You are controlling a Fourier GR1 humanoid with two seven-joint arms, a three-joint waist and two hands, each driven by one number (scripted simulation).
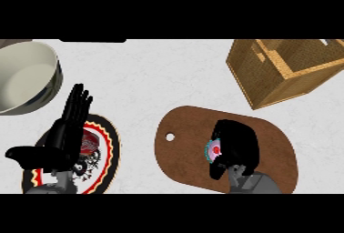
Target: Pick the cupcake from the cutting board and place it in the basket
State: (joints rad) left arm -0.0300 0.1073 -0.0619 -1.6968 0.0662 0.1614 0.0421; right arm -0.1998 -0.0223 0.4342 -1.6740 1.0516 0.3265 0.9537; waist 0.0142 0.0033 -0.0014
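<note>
Cupcake [214, 150] sits on the brown cutting board [194, 150], right hand [236, 145] curled round it w/ fingers wrapping it, mostly hiding it; only its pink-and-teal edge shows at the fingers' left. Board's small hole is further left of those fingers. Basket [282, 68] stands on the surface well beyond the right fingers, up and to the right, apart from the board. Left hand [67, 132] rests open, fingers straight, over a patterned plate [111, 141]. Bowl [27, 75] lies just past the left fingertips.
</note>
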